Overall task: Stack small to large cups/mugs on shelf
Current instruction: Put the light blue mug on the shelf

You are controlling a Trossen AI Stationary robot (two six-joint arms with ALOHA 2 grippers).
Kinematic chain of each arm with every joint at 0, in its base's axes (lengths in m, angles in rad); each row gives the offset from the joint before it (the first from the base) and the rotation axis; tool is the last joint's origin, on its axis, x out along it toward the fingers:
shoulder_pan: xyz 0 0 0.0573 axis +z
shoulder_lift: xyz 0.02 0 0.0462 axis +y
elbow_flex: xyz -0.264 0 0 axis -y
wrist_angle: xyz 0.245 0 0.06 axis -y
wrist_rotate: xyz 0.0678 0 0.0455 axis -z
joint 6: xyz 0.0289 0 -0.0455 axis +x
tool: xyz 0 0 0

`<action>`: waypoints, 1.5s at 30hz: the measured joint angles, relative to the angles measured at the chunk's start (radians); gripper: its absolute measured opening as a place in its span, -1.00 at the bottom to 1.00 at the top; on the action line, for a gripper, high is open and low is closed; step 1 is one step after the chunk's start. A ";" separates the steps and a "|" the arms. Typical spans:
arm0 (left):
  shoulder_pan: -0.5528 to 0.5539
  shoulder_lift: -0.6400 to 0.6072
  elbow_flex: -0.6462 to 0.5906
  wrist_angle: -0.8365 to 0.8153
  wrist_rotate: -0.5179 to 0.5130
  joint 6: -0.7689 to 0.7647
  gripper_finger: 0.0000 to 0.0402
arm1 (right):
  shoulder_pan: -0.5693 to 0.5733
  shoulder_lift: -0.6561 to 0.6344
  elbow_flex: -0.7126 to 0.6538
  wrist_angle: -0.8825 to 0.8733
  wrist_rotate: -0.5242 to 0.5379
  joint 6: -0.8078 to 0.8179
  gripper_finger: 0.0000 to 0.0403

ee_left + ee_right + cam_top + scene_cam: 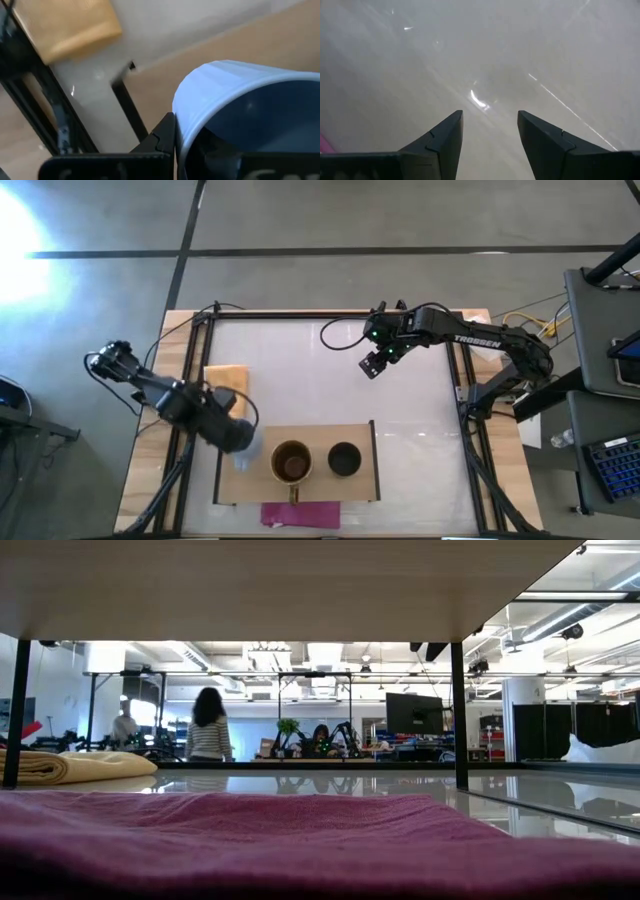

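Note:
The shelf is a light-wood board near the table's front edge, standing on thin dark legs. On it stand a brown mug with its handle toward the near edge and, to its right, a black cup. My left gripper is shut on a pale blue mug over the shelf's left end. The arm hides most of the mug from above. My right gripper hangs open over the bare table at the far middle, nothing between its fingers. My left gripper holds the pale blue mug by its wall at the rim, one finger outside and the other down inside the hollow. The fingers come from above, pointing steeply down. Whether the mug's base rests on the shelf does not show.
A folded yellow cloth lies on the table behind the shelf's left end. A magenta strip lies in front of the shelf at the near edge. Dark frame rails run along the table's sides. Bare table stretches between the shelf and my right gripper.

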 joint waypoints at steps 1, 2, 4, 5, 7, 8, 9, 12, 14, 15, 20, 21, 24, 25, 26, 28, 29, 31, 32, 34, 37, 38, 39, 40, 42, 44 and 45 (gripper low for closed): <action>-0.017 0.012 0.002 0.009 0.000 -0.030 -1.00 | 0.000 0.000 0.000 -0.001 0.000 -0.007 -0.09; -0.034 0.023 0.002 0.019 0.000 -0.058 -1.00 | 0.000 0.000 0.000 -0.002 -0.001 -0.015 -0.09; -0.065 0.047 0.003 0.057 0.000 -0.088 -1.00 | 0.000 0.000 0.000 -0.007 -0.008 -0.033 -0.09; -0.076 0.060 0.003 0.081 0.001 -0.100 -1.00 | 0.000 0.000 0.000 -0.009 -0.008 -0.041 -0.09; -0.093 0.089 0.003 0.115 0.001 -0.108 -1.00 | 0.000 0.000 0.000 -0.009 -0.008 -0.053 -0.09; -0.099 0.104 0.005 0.128 0.001 -0.108 -1.00 | 0.000 0.000 0.000 -0.009 -0.008 -0.062 -0.09; -0.105 0.118 0.010 0.134 0.002 -0.109 -1.00 | 0.000 0.000 0.000 -0.009 -0.008 -0.071 -0.09; -0.113 0.150 0.031 0.138 0.026 -0.128 -1.00 | 0.000 0.000 0.000 -0.009 -0.008 -0.088 -0.09; -0.115 0.161 0.046 0.134 0.029 -0.135 -1.00 | 0.000 0.000 0.000 -0.009 -0.008 -0.096 -0.09; -0.117 0.166 0.055 0.131 0.030 -0.135 -1.00 | 0.000 0.000 0.000 -0.009 -0.008 -0.099 -0.09; -0.119 0.169 0.104 0.046 0.051 -0.161 -1.00 | 0.000 0.000 -0.001 -0.009 -0.008 -0.112 -0.09; -0.121 0.169 0.112 0.035 0.057 -0.162 -1.00 | 0.000 0.000 -0.001 -0.008 -0.008 -0.116 -0.09; -0.125 0.169 0.133 0.023 0.071 -0.161 -1.00 | 0.000 0.000 -0.003 -0.007 -0.007 -0.121 -0.09; -0.125 0.169 0.138 0.022 0.073 -0.161 -1.00 | 0.000 0.000 -0.005 -0.007 -0.008 -0.121 -0.09; -0.125 0.169 0.140 0.022 0.077 -0.161 -1.00 | 0.000 0.000 -0.007 -0.007 -0.007 -0.121 -0.09; -0.125 0.170 0.137 0.022 0.094 -0.160 -1.00 | 0.000 0.000 -0.012 -0.005 -0.007 -0.121 -0.09; -0.125 0.173 0.134 0.020 0.100 -0.160 -1.00 | 0.000 0.000 -0.016 -0.004 -0.007 -0.121 -0.09; -0.126 0.179 0.130 0.012 0.101 -0.154 -1.00 | 0.000 0.000 -0.026 -0.004 -0.007 -0.121 -0.09; -0.128 0.183 0.129 0.009 0.100 -0.151 -1.00 | 0.000 0.000 -0.031 -0.004 -0.007 -0.121 -0.09; -0.129 0.191 0.126 0.008 0.101 -0.133 -1.00 | 0.000 0.001 -0.041 -0.003 -0.008 -0.121 -0.09; -0.129 0.212 0.125 0.005 0.099 -0.111 -1.00 | 0.000 0.001 -0.050 -0.005 -0.008 -0.121 -0.09; -0.129 0.217 0.125 0.006 0.099 -0.107 -1.00 | 0.000 0.001 -0.052 -0.005 -0.008 -0.121 -0.09; -0.129 0.218 0.125 0.006 0.097 -0.107 -1.00 | 0.000 0.001 -0.052 -0.004 -0.007 -0.121 -0.09; -0.129 0.220 0.125 0.003 0.093 -0.107 -1.00 | 0.000 0.001 -0.052 -0.004 -0.008 -0.121 -0.09; -0.129 0.224 0.127 0.006 0.075 -0.109 -1.00 | 0.000 0.001 -0.052 -0.004 -0.008 -0.121 -0.09; -0.129 0.224 0.128 0.005 0.065 -0.129 -1.00 | 0.000 0.000 -0.052 -0.004 -0.008 -0.120 -0.09; -0.129 0.224 0.128 0.005 0.063 -0.133 -1.00 | 0.000 0.000 -0.052 -0.004 -0.008 -0.120 -0.09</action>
